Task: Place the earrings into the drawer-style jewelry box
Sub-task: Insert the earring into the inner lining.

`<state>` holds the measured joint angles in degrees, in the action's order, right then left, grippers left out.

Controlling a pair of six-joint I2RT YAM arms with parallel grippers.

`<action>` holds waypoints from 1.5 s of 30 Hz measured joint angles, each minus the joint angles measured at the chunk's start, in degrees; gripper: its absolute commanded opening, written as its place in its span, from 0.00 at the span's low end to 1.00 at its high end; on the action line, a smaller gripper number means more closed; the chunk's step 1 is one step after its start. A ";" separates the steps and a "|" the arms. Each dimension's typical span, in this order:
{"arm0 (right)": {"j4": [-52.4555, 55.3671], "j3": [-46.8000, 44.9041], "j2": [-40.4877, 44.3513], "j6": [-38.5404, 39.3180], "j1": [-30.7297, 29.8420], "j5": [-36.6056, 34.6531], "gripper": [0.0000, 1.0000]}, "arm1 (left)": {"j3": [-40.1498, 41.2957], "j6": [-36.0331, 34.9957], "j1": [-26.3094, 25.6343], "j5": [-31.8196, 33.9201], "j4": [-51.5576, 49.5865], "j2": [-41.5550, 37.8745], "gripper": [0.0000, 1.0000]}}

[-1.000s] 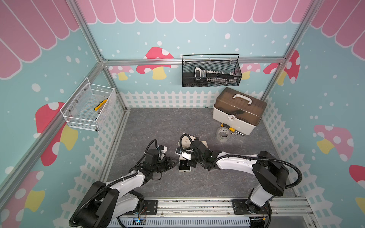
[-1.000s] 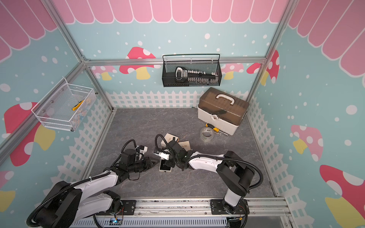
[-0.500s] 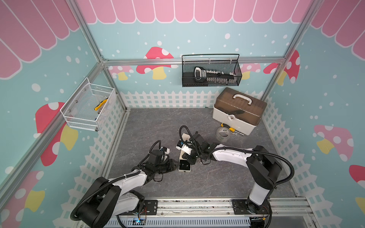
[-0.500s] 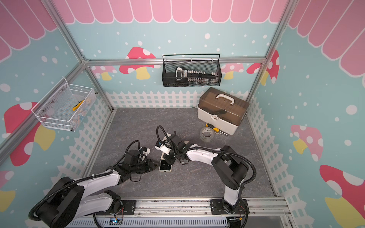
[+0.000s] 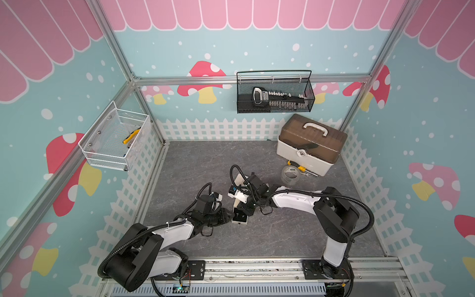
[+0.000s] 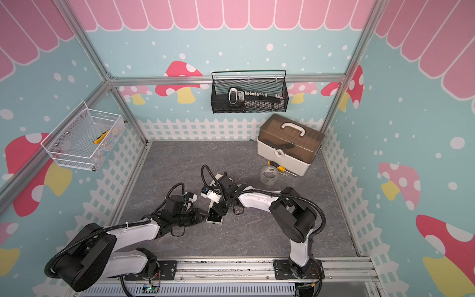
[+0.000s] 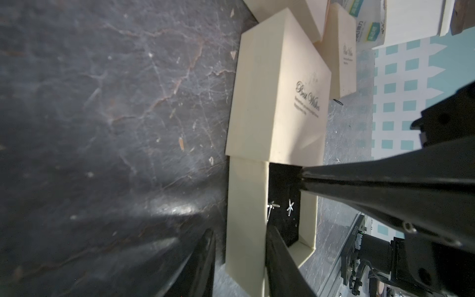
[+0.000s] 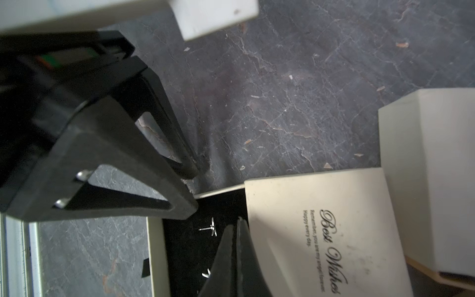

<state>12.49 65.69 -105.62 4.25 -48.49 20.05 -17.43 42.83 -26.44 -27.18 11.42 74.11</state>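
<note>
Lying on the black lining of the pulled-out drawer (image 7: pixel 245 205), the earrings (image 7: pixel 290 207), two tiny silver star-shaped studs, sit side by side without touching. They are near the mouth of the cream sleeve (image 7: pixel 280 97) of the drawer-style jewelry box (image 8: pixel 295 205), whose top reads "Best Wishes".

The left pincer (image 7: pixel 240 230) straddles one side wall of the drawer, one finger outside it and the other inside over the lining. Its jaws are narrowly parted, with a sliver of gap at the outer finger, and it grips nothing that can be made out. The right pincer (image 8: pixel 237 223) is closed tip to tip and empty, its point over the lining where drawer meets sleeve, just beside one stud.

A second cream box (image 7: pixel 344 61) lies just beside the sleeve. In both top views the two arms meet over the box toward the front of the grey tabletop (image 5: pixel 205 164). Farther back stand a roll of clear tape (image 5: pixel 291 175) and a brown-lidded toolbox (image 5: pixel 312 144). A black wire basket (image 5: pixel 246 102) and a white wire basket (image 5: pixel 102 144) hang on the walls.
</note>
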 measured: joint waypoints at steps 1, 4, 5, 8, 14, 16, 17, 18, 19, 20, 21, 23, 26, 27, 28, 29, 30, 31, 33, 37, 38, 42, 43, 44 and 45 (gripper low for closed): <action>0.04 0.07 -0.15 0.09 0.00 0.00 0.00 | -0.07 0.00 0.00 0.00 0.02 0.04 0.33; 0.20 0.09 -0.39 0.28 -0.04 0.13 0.00 | -0.17 -0.02 0.00 -0.02 0.04 0.07 0.33; 0.28 0.11 -0.50 0.37 -0.11 0.17 0.00 | -0.22 -0.02 0.00 0.00 0.04 0.09 0.32; 0.57 0.42 -0.98 0.48 -0.52 0.37 0.00 | -0.24 -0.02 0.00 0.00 0.07 0.09 0.30; 1.05 0.79 -1.77 0.98 -1.03 0.63 0.00 | -0.24 -0.07 0.00 -0.02 0.13 0.11 0.27; 1.29 0.79 -1.88 1.25 -1.14 0.63 0.00 | -0.26 -0.09 0.00 -0.02 0.24 0.11 0.26; 1.40 0.79 -1.88 1.31 -1.14 0.66 0.00 | -0.26 -0.11 0.00 -0.02 0.26 0.11 0.26; 1.46 0.79 -1.88 1.33 -1.18 0.72 0.00 | -0.28 -0.17 0.00 -0.02 0.26 0.11 0.26; 1.46 0.79 -1.88 1.38 -1.18 0.81 0.00 | -0.28 -0.20 0.00 -0.02 0.26 0.11 0.26; 1.55 0.79 -1.88 1.44 -1.18 0.85 0.00 | -0.28 -0.22 0.00 -0.02 0.28 0.11 0.26; 1.64 0.79 -1.90 1.49 -1.18 0.96 0.00 | -0.28 -0.20 0.00 -0.02 0.28 0.11 0.26; 1.68 0.79 -1.88 1.53 -1.18 1.05 0.00 | -0.28 -0.22 0.00 -0.02 0.33 0.11 0.25; 1.70 0.79 -1.88 1.64 -1.18 1.33 0.00 | -0.28 -0.22 0.00 -0.02 0.44 0.17 0.25; 1.70 0.79 -1.88 1.70 -1.18 1.49 0.00 | -0.28 -0.20 0.00 -0.02 0.44 0.22 0.25; 1.70 0.79 -1.88 1.73 -1.18 1.60 0.00 | -0.28 -0.22 0.00 -0.02 0.46 0.28 0.25; 1.68 0.79 -1.88 1.73 -1.18 1.77 0.00 | -0.28 -0.22 0.00 -0.02 0.46 0.35 0.25; 1.70 0.79 -1.88 1.73 -1.20 1.95 0.00 | -0.28 -0.22 0.00 -0.02 0.46 0.42 0.25; 1.70 0.79 -1.88 1.75 -1.22 2.08 0.00 | -0.28 -0.22 0.00 -0.02 0.48 0.48 0.25; 1.70 0.79 -1.88 1.79 -1.33 2.38 0.00 | -0.28 -0.22 0.00 -0.04 0.61 0.68 0.25; 1.75 0.79 -1.88 2.03 -1.49 3.08 0.00 | -0.31 -0.22 0.00 -0.04 0.90 0.87 0.25; 1.86 0.79 -1.88 2.14 -1.51 3.21 0.00 | -0.31 -0.22 0.00 -0.04 0.90 0.90 0.25; 2.47 0.79 -1.88 2.43 -1.51 3.78 0.00 | -0.35 -0.22 0.00 -0.04 0.90 1.03 0.24; 2.58 0.79 -1.88 2.54 -1.51 3.89 0.00 | -0.35 -0.22 0.00 -0.04 0.90 1.03 0.24; 2.69 0.79 -1.88 2.60 -1.51 4.00 0.00 | -0.37 -0.22 0.00 -0.04 0.90 1.03 0.24; 2.73 0.79 -1.88 2.64 -1.51 4.02 0.00 | -0.37 -0.22 0.00 -0.04 0.92 1.05 0.24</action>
<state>15.22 66.48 -107.50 6.90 -50.00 24.08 -17.80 42.61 -26.44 -27.22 12.34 75.16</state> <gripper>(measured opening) 0.047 0.244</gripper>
